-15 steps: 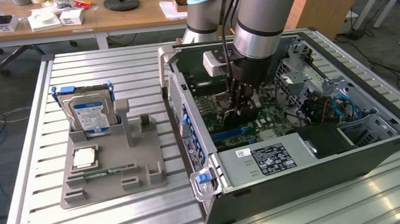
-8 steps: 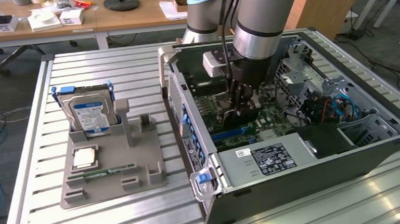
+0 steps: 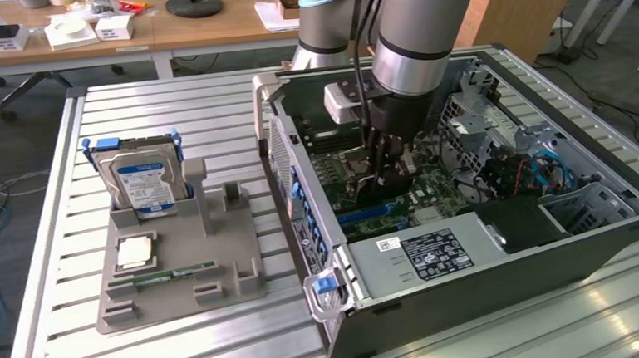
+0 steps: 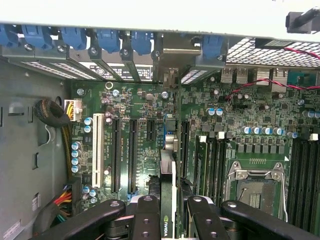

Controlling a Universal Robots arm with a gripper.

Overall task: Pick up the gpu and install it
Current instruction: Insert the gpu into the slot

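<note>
Wrist view: hand (image 4: 170, 212) clamps the gpu (image 4: 167, 170) edge-on above the motherboard (image 4: 250, 115); this looks like the install step, likely calling for square, straight seating.

Soft, even light fills the exterior view, with pale glare on the table (image 3: 606, 311) slats at that view's right and shade inside the case (image 3: 526, 291). In the wrist view the motherboard (image 4: 145, 125) is evenly lit, the case rim washes out white, and the gripper (image 4: 169, 212) clamped on the gpu (image 4: 168, 190) is dark.
</note>
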